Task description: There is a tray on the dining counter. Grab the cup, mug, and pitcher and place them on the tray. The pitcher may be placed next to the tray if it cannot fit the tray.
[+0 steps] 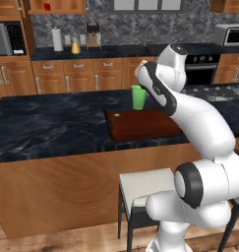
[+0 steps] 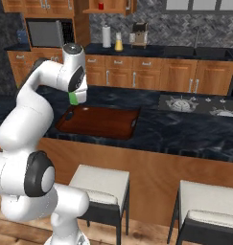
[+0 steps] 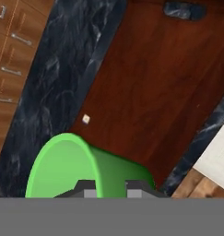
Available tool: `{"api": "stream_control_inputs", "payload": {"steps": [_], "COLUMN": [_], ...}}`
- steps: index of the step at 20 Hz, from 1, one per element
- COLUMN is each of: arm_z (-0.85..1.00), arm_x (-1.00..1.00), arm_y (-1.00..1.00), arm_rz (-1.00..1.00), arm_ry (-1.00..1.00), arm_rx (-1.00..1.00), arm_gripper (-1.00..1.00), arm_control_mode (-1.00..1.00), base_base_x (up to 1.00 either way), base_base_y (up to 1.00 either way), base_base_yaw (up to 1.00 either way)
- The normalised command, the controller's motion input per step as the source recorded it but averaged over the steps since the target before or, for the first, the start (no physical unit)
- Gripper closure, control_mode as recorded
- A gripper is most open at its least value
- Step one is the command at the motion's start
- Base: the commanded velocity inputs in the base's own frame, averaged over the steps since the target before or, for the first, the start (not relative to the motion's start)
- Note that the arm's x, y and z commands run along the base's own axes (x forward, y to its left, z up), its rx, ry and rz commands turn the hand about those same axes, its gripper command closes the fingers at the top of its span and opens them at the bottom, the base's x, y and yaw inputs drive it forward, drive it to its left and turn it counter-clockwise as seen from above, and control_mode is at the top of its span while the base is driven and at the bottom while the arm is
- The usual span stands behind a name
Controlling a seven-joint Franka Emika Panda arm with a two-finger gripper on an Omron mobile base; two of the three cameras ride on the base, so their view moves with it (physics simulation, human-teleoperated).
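Left base view takes in the long dining counter with its black marbled stone top [image 1: 47,125] and plain wood-panelled front, and on it the flat rectangular dark reddish-brown wooden tray [image 1: 140,125]. Below the counter's front stands a stool with a pale cushioned seat [image 1: 143,184]. At the tray's far edge the small bright green handleless cup [image 1: 138,97] is upright beside the arm's wrist; whether its base touches the counter cannot be told. Back on the rear counter a white paper-towel roll [image 1: 57,40] stands just beside the clear glass pitcher with the yellow-orange lower body [image 1: 75,47], and the small red mug [image 1: 47,6] sits in an open shelf above them. Seen from the hand view, the gripper [image 3: 109,188] has its two dark fingers drawn close, pinching the cup's rim wall between them above the tray's corner.
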Motion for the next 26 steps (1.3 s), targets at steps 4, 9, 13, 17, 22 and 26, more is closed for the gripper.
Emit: {"api": "stream_control_inputs", "payload": {"steps": [4,9,13,17,22,26], "arm_z": [-0.52,-0.44,-0.34,-0.26,-0.23,-0.21], "arm_x": [0.38,0.33,0.27,0.11,0.14,0.25], "arm_y": [0.12,0.12,0.13,0.07,0.05,0.06], "arm_rz": [0.05,0.04,0.03,0.01,0.0,0.0], "arm_ry": [0.0,0.01,0.0,-0.05,-0.03,0.0], "arm_rx": [0.0,0.0,-0.01,-0.06,-0.04,0.0], "arm_gripper": [1.0,1.0,1.0,1.0,1.0,1.0], "arm_control_mode": [-1.0,-1.0,-1.0,-1.0,-1.0,-1.0], "base_base_x": [0.0,0.0,0.0,0.0,0.0,0.0], "base_base_y": [0.0,0.0,0.0,0.0,0.0,0.0], "base_base_yaw": [0.0,0.0,0.0,0.0,0.0,0.0]}}
